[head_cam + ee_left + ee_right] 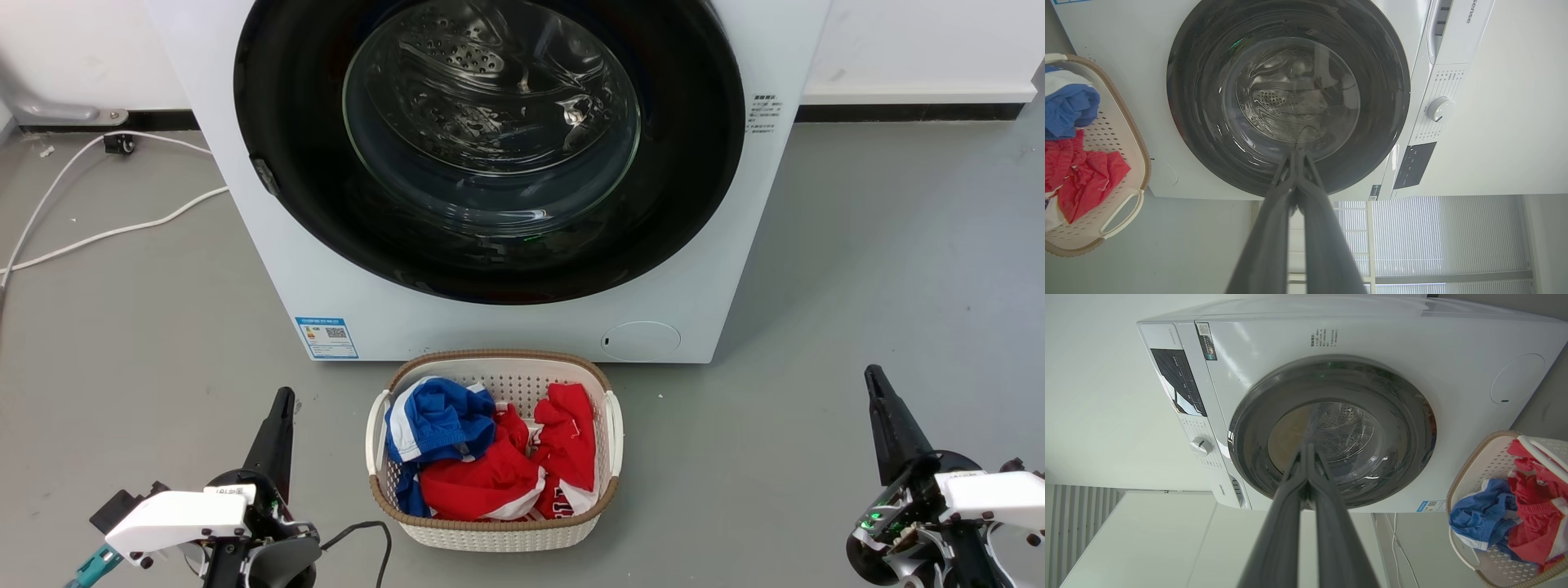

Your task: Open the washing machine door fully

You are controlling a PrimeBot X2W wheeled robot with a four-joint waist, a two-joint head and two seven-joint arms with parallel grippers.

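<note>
Black washing machine door (490,139), top cut off, sits shut; left gripper (283,398) and right gripper (873,376) have fingers pressed together.

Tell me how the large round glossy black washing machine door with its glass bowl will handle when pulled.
The glossy black washing machine door looks rigid, so it should swing as one piece. Its mirror-like face is probably slippery to grip. The bulging glass bowl suggests some weight.
</note>
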